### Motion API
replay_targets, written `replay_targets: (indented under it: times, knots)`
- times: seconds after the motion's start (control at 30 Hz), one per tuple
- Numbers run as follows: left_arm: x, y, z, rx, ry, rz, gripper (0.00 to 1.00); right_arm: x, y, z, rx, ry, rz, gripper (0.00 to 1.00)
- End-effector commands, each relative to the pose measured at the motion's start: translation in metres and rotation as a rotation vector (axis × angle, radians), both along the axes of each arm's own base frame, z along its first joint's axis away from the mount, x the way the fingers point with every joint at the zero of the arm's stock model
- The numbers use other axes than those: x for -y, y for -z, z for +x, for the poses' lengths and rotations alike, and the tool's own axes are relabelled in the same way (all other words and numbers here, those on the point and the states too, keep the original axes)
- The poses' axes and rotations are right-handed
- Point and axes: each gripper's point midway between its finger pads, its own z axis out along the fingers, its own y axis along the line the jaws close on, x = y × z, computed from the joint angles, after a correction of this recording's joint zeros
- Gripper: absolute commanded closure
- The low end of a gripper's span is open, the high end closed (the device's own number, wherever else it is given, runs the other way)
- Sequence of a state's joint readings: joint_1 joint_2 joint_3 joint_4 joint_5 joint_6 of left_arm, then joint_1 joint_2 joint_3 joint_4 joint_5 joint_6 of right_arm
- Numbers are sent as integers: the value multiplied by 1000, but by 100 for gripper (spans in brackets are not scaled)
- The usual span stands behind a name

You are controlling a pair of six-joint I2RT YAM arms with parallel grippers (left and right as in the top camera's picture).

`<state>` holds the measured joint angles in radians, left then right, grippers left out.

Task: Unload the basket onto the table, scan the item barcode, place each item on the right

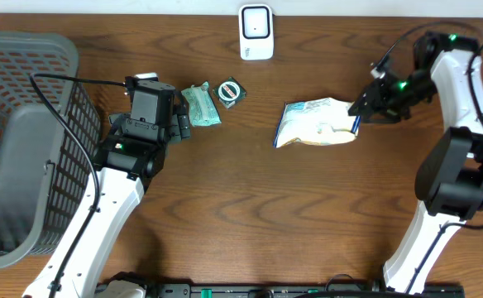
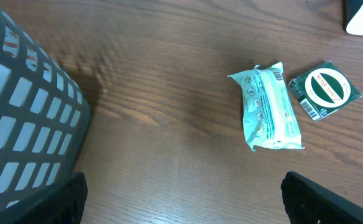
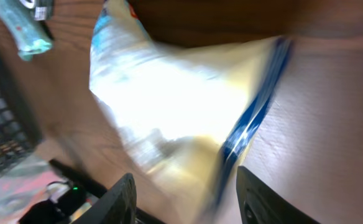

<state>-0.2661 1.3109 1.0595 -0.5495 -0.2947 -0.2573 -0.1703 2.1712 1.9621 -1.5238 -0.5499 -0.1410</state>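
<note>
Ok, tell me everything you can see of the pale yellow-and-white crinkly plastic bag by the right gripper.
The pale yellow-and-white crinkly plastic bag lies flat on the brown wooden table, right of centre. It looks glossy and puffy, with faint bluish print and a blue sealed edge at its right end. That edge sits between the parted fingers of the right gripper; contact is unclear. Nothing else touches it.

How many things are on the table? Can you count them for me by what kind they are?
Bags: 2, green packet and yellow bag
Box: 1
Scanner: 1
Basket: 1
Total: 5
</note>
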Motion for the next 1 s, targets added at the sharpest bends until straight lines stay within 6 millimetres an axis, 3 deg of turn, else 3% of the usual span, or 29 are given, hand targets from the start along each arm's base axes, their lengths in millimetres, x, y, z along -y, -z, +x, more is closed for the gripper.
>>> replay_targets:
  times: [0.0,0.1,0.27,0.43,0.53,0.6,0.8,0.9,0.97]
  knots:
    - [-4,-4,0,10,-4,19,2,8,-29,3,52,8,-156,56]
    - [-4,-4,0,11,-4,19,2,-5,-35,5,77,-26,-163,70]
    - [-4,-4,0,11,-4,19,2,-24,-26,13,103,-73,-259,95]
    - [-4,-4,0,11,-4,19,3,-46,-4,21,132,-102,-361,95]
    - [-4,-4,0,11,-4,19,3,-58,20,28,156,-90,-422,94]
    - [-4,-4,0,10,-4,19,2,-64,39,30,164,-71,-462,99]
    - [-4,-4,0,11,-4,19,2,-81,92,3,98,-61,-481,99]
    - [-4,-4,0,11,-4,19,2,-83,98,-7,70,-81,-484,99]
    - [-4,-4,0,10,-4,19,2,-83,91,-11,52,-88,-488,99]
